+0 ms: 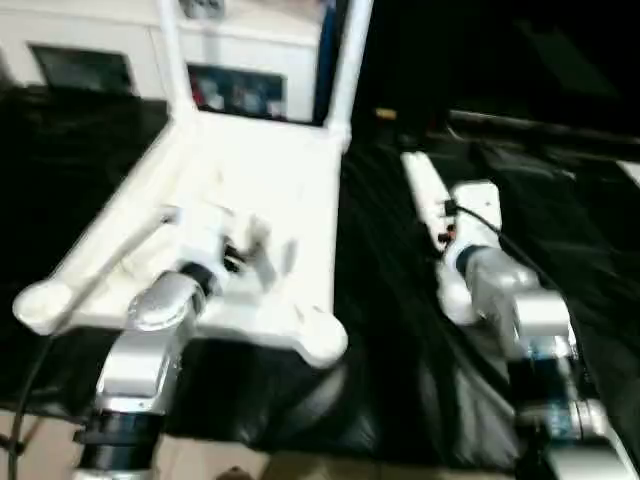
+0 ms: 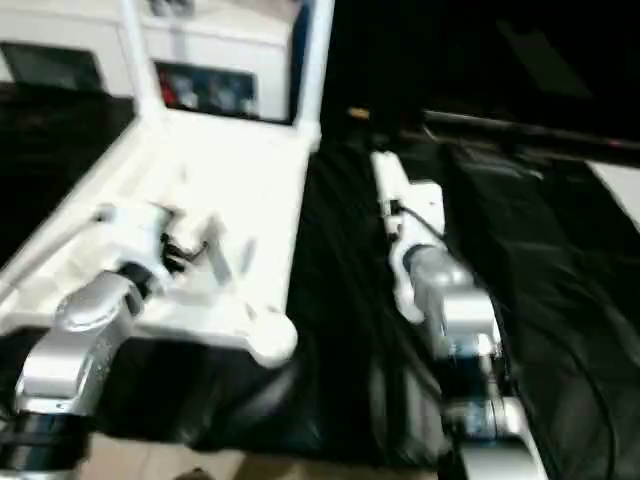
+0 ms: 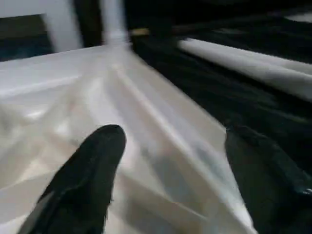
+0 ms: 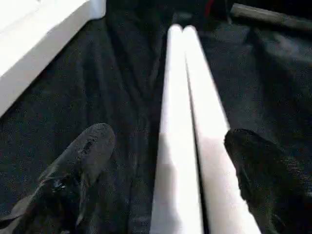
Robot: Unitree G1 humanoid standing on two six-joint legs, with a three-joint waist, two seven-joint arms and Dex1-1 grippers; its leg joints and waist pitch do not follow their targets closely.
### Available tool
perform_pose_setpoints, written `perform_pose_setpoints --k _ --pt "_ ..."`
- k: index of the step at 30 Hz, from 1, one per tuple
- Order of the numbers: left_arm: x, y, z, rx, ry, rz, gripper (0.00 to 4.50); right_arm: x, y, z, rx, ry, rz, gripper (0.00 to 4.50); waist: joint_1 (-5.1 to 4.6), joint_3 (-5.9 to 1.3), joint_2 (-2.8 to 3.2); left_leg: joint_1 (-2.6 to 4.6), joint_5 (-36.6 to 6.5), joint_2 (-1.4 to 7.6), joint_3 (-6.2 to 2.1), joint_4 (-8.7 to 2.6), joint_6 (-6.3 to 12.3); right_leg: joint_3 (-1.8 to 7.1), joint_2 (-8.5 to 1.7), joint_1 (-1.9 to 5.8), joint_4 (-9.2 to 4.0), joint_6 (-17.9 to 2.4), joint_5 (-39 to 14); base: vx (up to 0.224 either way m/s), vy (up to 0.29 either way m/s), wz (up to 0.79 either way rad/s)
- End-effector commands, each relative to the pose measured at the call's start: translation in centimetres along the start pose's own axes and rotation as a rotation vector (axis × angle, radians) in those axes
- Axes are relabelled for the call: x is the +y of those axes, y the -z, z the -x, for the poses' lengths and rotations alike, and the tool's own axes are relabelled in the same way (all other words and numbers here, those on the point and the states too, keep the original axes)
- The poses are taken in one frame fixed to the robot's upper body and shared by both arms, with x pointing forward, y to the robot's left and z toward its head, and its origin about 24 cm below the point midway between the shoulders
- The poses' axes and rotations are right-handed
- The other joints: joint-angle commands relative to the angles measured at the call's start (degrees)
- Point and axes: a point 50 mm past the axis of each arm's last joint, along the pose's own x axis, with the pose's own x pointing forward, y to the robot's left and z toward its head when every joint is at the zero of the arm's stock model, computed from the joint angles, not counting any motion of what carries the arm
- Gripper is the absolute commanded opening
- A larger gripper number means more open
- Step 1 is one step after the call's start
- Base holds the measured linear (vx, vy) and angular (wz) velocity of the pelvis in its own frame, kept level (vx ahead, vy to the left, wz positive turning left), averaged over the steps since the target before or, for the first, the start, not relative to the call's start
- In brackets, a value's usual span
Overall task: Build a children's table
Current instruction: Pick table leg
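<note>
Our two silver forearms fill the near edge of the head views, so we'll start there. Left gripper (image 3: pixel 170 180) hangs over the upturned table top (image 1: pixel 262 175), fingers (image 3: pixel 83 175) spread wide with nothing between them, just ribbed white plastic underneath. Right gripper (image 4: pixel 168 175) is out over the black cloth (image 1: pixel 400 350), fingers also spread wide, straddling two loose legs (image 4: pixel 192 131) that lie side by side and touching, not clamped on either yet as far as we can see.

Layout makes sense to us: the top lies underside-up on the cloth so the corner sockets face upward for the legs. Two legs (image 1: pixel 345 60) already stand in the far corners. The near right socket (image 1: pixel 322 340) looks empty, a rounded white knob at the corner. The near left corner (image 1: pixel 40 300) looks the same, though it's too smeared to be sure.

Looks-wise, the top is glossy white plastic with raised ribs running diagonally toward the corners, and the legs are plain white tubes. Behind it all sits a white cabinet (image 1: pixel 250 60).

Our guess is that the right arm is lining up to grab one of the loose legs next.
</note>
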Motion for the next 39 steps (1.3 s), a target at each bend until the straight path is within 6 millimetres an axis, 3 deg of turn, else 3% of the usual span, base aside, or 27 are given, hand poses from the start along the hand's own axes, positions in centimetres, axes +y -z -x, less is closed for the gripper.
perform_pose_setpoints --k 1,2,3,5,8,10,14,15,18,21,22,25,26,28,32,37,38,39 --pt "-1.0 -1.5 -0.1 -0.007 0.138 -0.041 4.12 -1.3 0.2 -0.5 0.089 0.052 0.032 4.43 0.05 -2.64 0.85 1.71 -12.6 2.02 0.69 -5.37 -2.93 1.16 -2.69 2.37 -4.49 -9.8 -12.9 -0.096 -0.055 0.02" --pt "-1.1 -1.6 -0.1 -0.004 0.157 -0.045 4.12 -1.4 0.2 -0.6 0.100 0.052 0.033 4.43 -0.03 -2.47 0.30 1.69 -14.7 2.18 0.86 -5.49 -3.47 1.14 -2.78 2.22 -4.78 -9.4 -15.6 -0.088 -0.048 0.00" --pt "-1.4 -1.8 0.1 0.008 0.204 -0.049 4.23 -1.6 0.2 -0.8 0.132 0.048 0.040 4.45 0.26 -2.23 0.26 1.87 -18.1 2.39 1.14 -5.74 -4.66 1.15 -2.99 1.86 -5.35 -7.4 -21.9 -0.074 -0.035 0.00" --pt "-1.6 -1.9 0.3 0.019 0.238 -0.046 4.23 -1.8 0.3 -0.9 0.159 0.043 0.047 4.46 0.49 -2.18 -0.10 2.10 -18.6 2.44 1.38 -5.72 -4.73 1.25 -2.93 1.41 -5.66 -6.5 -23.1 -0.066 -0.032 0.02" --pt "-2.4 -2.1 0.6 0.050 0.325 -0.057 4.23 -2.0 0.4 -1.3 0.237 0.031 0.031 4.46 0.44 -2.53 -0.05 1.22 -15.4 2.43 1.37 -5.82 -4.76 1.13 -2.87 1.89 -5.08 -6.8 -20.1 0.000 0.000 0.00" --pt "-2.5 -2.0 0.7 0.069 0.344 -0.052 4.23 -1.9 0.6 -1.6 0.265 0.007 0.013 4.46 0.49 -2.61 -0.09 1.00 -13.8 2.46 1.52 -5.75 -4.78 1.16 -2.78 1.90 -4.97 -7.0 -18.0 0.000 0.000 0.00" --pt "-2.6 -2.2 0.7 0.068 0.356 -0.048 4.23 -1.5 1.1 -1.8 0.308 -0.051 -0.020 4.46 0.51 -2.80 0.06 0.83 -11.8 2.53 1.72 -5.63 -4.45 1.08 -2.67 2.04 -4.63 -8.3 -14.3 0.000 0.000 0.00" --pt "-2.6 -2.3 0.7 0.069 0.357 -0.049 4.23 -1.4 1.2 -1.8 0.313 -0.058 -0.023 4.46 0.51 -2.89 -0.14 0.82 -11.4 2.57 1.78 -5.59 -4.34 1.05 -2.66 2.10 -4.58 -8.5 -13.6 0.000 0.000 0.00" --pt "-2.6 -2.5 0.7 0.072 0.359 -0.052 4.23 -1.0 1.6 -2.0 0.348 -0.101 -0.046 4.46 0.69 -3.20 0.32 0.95 -10.0 2.71 2.00 -5.50 -4.17 0.76 -2.69 2.18 -4.20 -10.1 -9.3 0.000 0.000 0.00" --pt "-2.7 -2.7 0.6 0.079 0.357 -0.057 4.23 -1.0 1.9 -2.2 0.378 -0.098 -0.035 4.46 0.74 -3.24 0.16 0.69 -6.8 2.81 2.29 -5.34 -3.91 0.63 -2.61 2.46 -3.74 -11.3 -4.4 0.000 0.000 0.00" --pt "-2.7 -2.7 0.5 0.078 0.352 -0.067 4.23 -1.0 1.9 -2.2 0.379 -0.088 -0.029 4.46 0.83 -3.16 -0.18 0.66 -6.5 2.81 2.37 -5.36 -3.76 0.58 -2.65 2.51 -3.72 -11.5 -4.5 0.000 0.000 0.00" --pt "-2.7 -2.7 0.4 0.083 0.337 -0.080 4.23 -1.1 1.9 -2.3 0.380 -0.078 -0.029 4.46 0.85 -3.12 0.00 0.70 -6.8 2.94 2.35 -5.42 -4.17 0.53 -2.71 2.53 -3.76 -11.3 -5.0 0.000 0.000 0.00" --pt "-2.7 -2.7 0.5 0.086 0.333 -0.083 4.23 -1.2 2.0 -2.4 0.381 -0.076 -0.030 4.46 0.74 -3.11 -0.69 0.64 -7.2 3.02 2.37 -5.44 -4.20 0.47 -2.79 2.57 -3.84 -11.2 -5.7 0.000 0.000 0.00" --pt "-2.6 -2.7 0.5 0.090 0.331 -0.082 4.23 -1.2 2.1 -2.4 0.392 -0.082 -0.038 4.46 0.83 -2.95 -0.29 0.72 -8.5 3.05 2.34 -5.50 -4.40 0.54 -2.93 2.42 -3.98 -10.8 -8.0 0.000 0.000 0.00" --pt "-2.2 -2.8 0.5 0.092 0.300 -0.113 4.23 -0.6 2.6 -2.4 0.436 -0.144 -0.109 4.46 0.73 -2.76 -0.85 0.69 -10.3 3.17 2.28 -5.62 -4.51 0.52 -2.97 2.28 -4.19 -10.1 -10.6 0.000 0.000 0.00" --pt "-2.2 -3.1 0.5 0.083 0.302 -0.105 4.23 -0.2 2.9 -2.3 0.465 -0.177 -0.160 4.46 0.84 -2.84 -0.83 0.65 -8.7 3.18 2.31 -5.53 -4.39 0.48 -3.02 2.24 -3.98 -10.6 -9.4 0.000 0.000 0.00" --pt "-2.2 -3.1 0.5 0.082 0.305 -0.104 4.23 -0.2 3.0 -2.3 0.471 -0.183 -0.168 4.19 0.86 -2.80 -0.82 0.60 -8.7 3.18 2.34 -5.55 -4.33 0.48 -3.03 2.26 -4.01 -10.7 -9.2 0.000 0.000 0.00" --pt "-2.2 -3.1 0.6 0.082 0.312 -0.103 4.23 -0.1 3.1 -2.3 0.475 -0.185 -0.171 4.19 0.88 -2.81 -0.81 0.60 -8.6 3.20 2.32 -5.54 -4.32 0.48 -3.05 2.26 -3.97 -10.7 -9.1 0.000 0.000 0.00"
